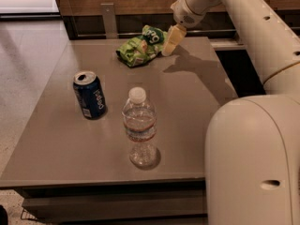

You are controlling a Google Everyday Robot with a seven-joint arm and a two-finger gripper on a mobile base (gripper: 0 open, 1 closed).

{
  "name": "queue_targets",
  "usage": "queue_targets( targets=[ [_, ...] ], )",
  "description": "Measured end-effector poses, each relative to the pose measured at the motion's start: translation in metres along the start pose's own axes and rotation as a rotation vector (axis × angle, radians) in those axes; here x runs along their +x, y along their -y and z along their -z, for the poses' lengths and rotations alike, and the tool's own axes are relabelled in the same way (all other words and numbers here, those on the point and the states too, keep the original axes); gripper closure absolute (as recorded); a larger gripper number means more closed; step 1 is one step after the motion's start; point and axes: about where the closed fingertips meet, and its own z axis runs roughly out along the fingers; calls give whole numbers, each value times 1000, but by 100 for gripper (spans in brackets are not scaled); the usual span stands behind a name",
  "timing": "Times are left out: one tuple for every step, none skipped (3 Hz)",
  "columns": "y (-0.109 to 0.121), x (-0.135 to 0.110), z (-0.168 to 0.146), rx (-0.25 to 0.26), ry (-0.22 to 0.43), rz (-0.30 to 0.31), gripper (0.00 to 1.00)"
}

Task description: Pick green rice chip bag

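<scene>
The green rice chip bag (pixel 140 46) lies crumpled near the far edge of the grey table (pixel 183 102), its darker green end with white lettering toward the right. My gripper (pixel 169 42) hangs from the pale arm at the bag's right end, fingertips well above the table top and close against the bag. The bag rests on the table.
A blue soda can (pixel 89 95) stands at the left middle of the table. A clear water bottle (pixel 139 128) with a white cap stands near the front centre. The arm's large pale body (pixel 253 158) fills the lower right. A wooden wall runs behind the table.
</scene>
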Motion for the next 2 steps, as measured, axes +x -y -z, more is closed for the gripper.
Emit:
queue_targets(
  targets=[
    [2, -9, -21, -36, 45, 9, 0],
    [-3, -31, -44, -58, 88, 4, 0]
  ],
)
